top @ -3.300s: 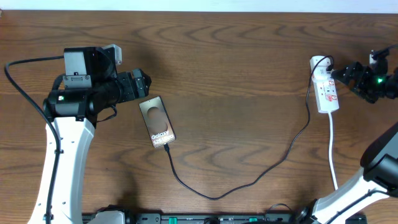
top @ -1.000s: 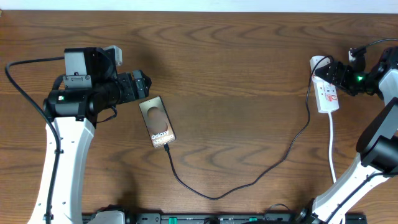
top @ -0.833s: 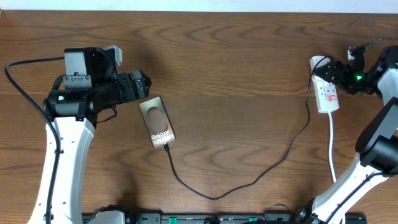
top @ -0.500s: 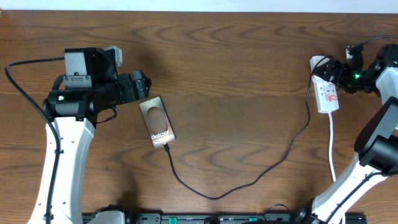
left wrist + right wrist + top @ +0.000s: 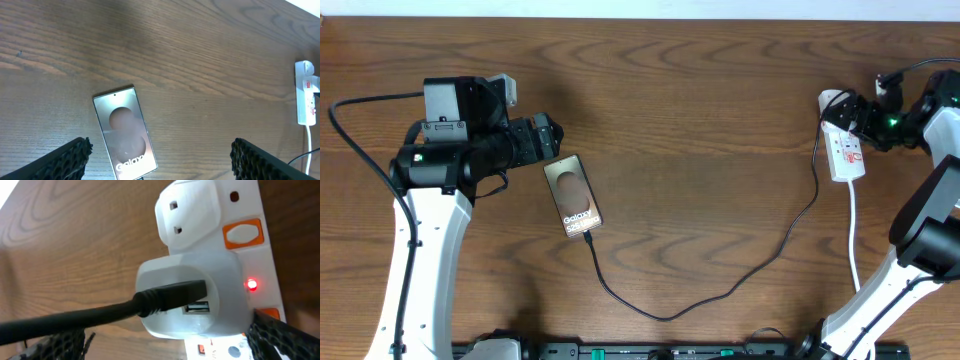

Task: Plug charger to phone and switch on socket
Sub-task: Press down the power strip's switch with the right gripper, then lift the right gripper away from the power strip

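The phone (image 5: 572,195) lies face up on the wood table, left of centre. The charger cable (image 5: 670,316) is plugged into its near end and loops right to a white adapter on the socket (image 5: 847,150). My left gripper (image 5: 548,138) is open just beyond the phone's far end; in the left wrist view (image 5: 160,147) the phone (image 5: 125,132) lies between its fingers. My right gripper (image 5: 857,115) is open at the socket's far end. In the right wrist view (image 5: 170,342) its fingers straddle the adapter (image 5: 200,305), which holds the cable (image 5: 100,315). A red light (image 5: 251,285) glows beside it.
The socket's white cord (image 5: 853,240) runs toward the front edge at the right. Orange switches (image 5: 243,233) sit along the socket (image 5: 190,210). The socket also shows far right in the left wrist view (image 5: 305,92). Both arm bases stand at the front corners.
My right gripper has moved left from beside the socket onto its far end and has held there for the last second. The left arm, phone and cable have not moved.
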You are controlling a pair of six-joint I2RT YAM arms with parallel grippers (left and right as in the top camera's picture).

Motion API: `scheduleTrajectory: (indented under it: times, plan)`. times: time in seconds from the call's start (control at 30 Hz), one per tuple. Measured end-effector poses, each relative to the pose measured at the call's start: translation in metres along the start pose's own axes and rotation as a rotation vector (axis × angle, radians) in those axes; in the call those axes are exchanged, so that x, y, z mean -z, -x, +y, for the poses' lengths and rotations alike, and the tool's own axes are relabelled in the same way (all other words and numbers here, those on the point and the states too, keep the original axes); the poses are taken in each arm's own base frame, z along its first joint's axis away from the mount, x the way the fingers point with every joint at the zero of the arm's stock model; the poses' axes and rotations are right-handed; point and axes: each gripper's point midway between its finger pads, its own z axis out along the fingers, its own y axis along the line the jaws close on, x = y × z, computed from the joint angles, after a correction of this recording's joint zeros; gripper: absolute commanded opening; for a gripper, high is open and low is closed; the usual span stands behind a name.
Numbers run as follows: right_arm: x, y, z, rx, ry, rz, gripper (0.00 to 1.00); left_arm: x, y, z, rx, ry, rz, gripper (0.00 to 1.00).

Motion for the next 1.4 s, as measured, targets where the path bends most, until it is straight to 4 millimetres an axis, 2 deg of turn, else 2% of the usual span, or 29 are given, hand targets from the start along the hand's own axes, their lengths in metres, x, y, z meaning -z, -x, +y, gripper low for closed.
scheduleTrajectory:
  times: [0.33, 0.63, 0.73, 0.93, 1.0, 1.13, 1.27, 1.4]
  plan:
    - [0.001, -0.006, 0.001, -0.008, 0.000, 0.008, 0.99, 0.000, 0.000, 0.000, 0.000, 0.000, 0.001, 0.91]
    - [0.006, -0.019, 0.000, -0.101, -0.027, 0.064, 0.99, 0.000, 0.000, 0.000, 0.001, 0.000, 0.001, 0.91]
    - [0.016, -0.029, -0.009, -0.159, -0.093, 0.100, 0.99, 0.000, 0.000, 0.000, 0.001, 0.000, 0.002, 0.91]
    - [0.038, -0.050, -0.052, -0.276, -0.261, 0.140, 0.99, 0.000, 0.000, 0.000, 0.000, 0.000, 0.001, 0.91]
    - [0.044, -0.053, -0.057, -0.293, -0.290, 0.144, 0.99, 0.000, 0.000, 0.000, 0.000, 0.000, 0.002, 0.91]
    - [0.060, -0.050, -0.046, -0.278, -0.316, 0.122, 0.99, 0.000, 0.000, 0.000, 0.000, 0.000, 0.002, 0.91]
    - [0.089, -0.043, -0.021, -0.242, -0.326, 0.075, 0.99, 0.000, -0.001, 0.000, 0.000, 0.001, 0.002, 0.91]
    - [0.118, -0.044, 0.005, -0.221, -0.333, 0.041, 0.99, 0.000, 0.000, 0.000, 0.000, 0.000, 0.001, 0.91]
